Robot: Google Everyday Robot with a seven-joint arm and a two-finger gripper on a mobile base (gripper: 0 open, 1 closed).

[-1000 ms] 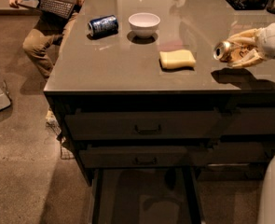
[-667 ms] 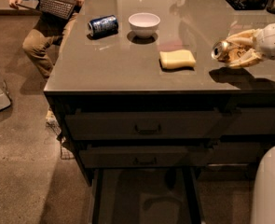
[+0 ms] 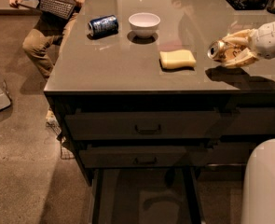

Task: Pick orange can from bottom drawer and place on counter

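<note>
Clearly the pick is done and the placing step is in hand: the gripper [image 3: 231, 50] is opening around the orange can [image 3: 217, 50], which is still on its side between its 2 cream fingers, with the shiny silver end pointing away from the wrist. The can sits right in the grasp, partly wrapped by the fingers, so only its end and a little of the mottled label show.

Directly below the gripper lies the counter [image 3: 127, 69], and a dark shadow falls on the glossy top just under the tool, which suggests the can hangs a little above the surface rather than resting on it (I cannot be sure of the gap). Just beyond the can's free end, near but apart from it, is the yellow sponge [image 3: 177, 59]. Further off in that same direction stand the white bowl [image 3: 144, 24] and the dark blue can [image 3: 103, 25], both well apart from the tool.

Far beneath the gripper, the bottom drawer [image 3: 141, 199] stands pulled out under the 2 handled drawers, and its visible floor shows no can.

The next move, as I judge it, calls for lowering the can onto the bare patch under the tool, keeping it short of the sponge, and gently opening the fingers the rest of the way, since a can on its side may roll.
</note>
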